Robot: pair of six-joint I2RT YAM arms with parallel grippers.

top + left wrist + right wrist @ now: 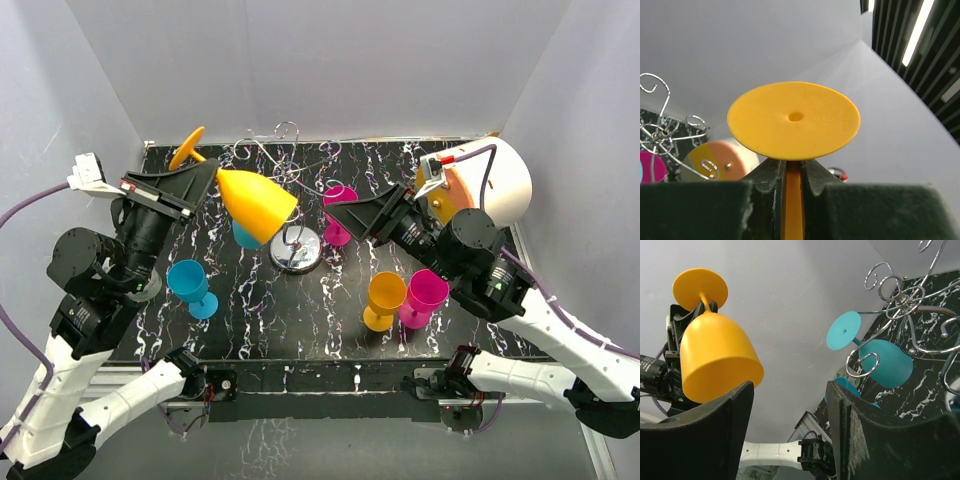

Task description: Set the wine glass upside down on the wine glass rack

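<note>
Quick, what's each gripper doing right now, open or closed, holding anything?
Left gripper: shut on the stem of the yellow wine glass.
Right gripper: open, holding nothing.

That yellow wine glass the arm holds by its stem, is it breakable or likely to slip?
Probably not fragile: the yellow wine glass looks like opaque moulded plastic, so likely light and stiff. Its smooth thin stem might pivot in the left gripper, since the bowl sticks out past the grip.

Twin white-and-black arms with black pincers
The left arm (55, 390) and right arm (555, 325) have white shells below black cylindrical joints. Purple cables (34, 199) reach the wedge-shaped left pincer (208, 176) and right pincer (338, 212), both with dark padded fingers (725, 435).
</note>
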